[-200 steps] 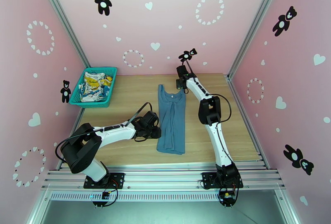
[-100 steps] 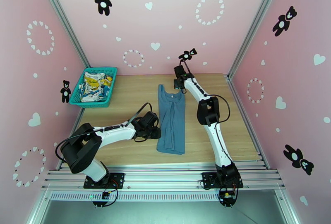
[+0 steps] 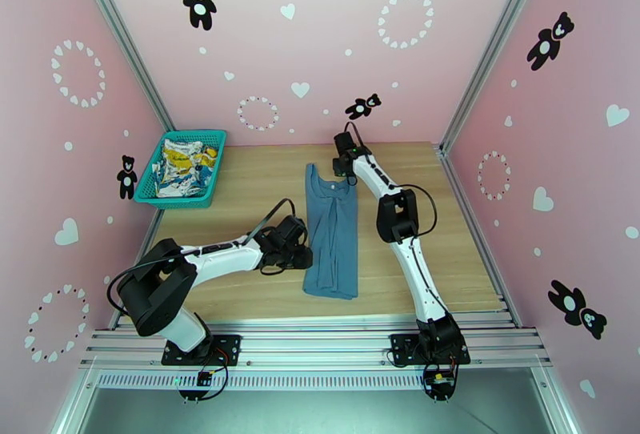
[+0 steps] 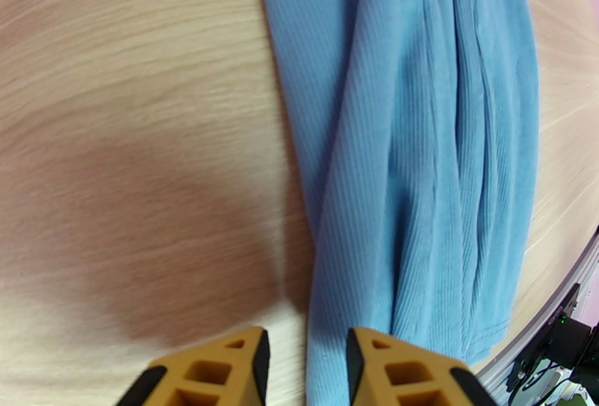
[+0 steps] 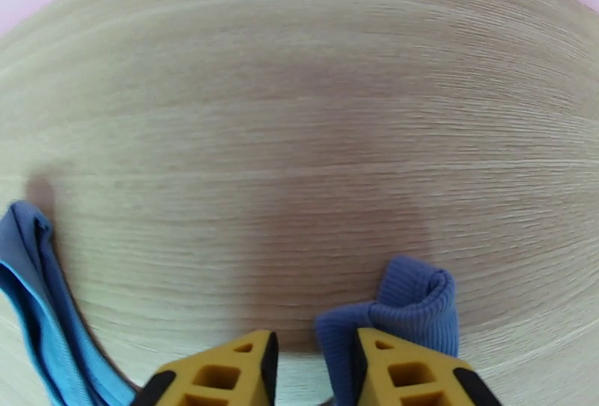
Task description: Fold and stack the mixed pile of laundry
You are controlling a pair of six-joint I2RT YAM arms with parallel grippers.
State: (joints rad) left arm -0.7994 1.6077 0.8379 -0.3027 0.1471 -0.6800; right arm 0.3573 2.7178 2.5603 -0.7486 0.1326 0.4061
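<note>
The dusty-blue tank top (image 3: 332,231) lies flat mid-table, folded lengthwise into a narrow strip with its straps toward the back wall. My left gripper (image 3: 302,258) sits low at the strip's left edge. In the left wrist view its fingers (image 4: 303,362) stand open, and the cloth's edge (image 4: 419,138) runs between them. At the far strap my right gripper (image 3: 344,165) is open. In the right wrist view a bunched strap (image 5: 412,303) lies loose between its fingertips (image 5: 311,359). The white cloth with yellow-and-blue print (image 3: 182,165) lies crumpled in the teal basket.
The teal mesh basket (image 3: 172,202) stands at the table's back left corner. Pink walls with metal posts enclose the table on three sides. Bare wood lies left and right of the tank top.
My right gripper has opened from shut, letting go of the strap, and its arm has shifted slightly left. The left arm and the tank top have not moved.
</note>
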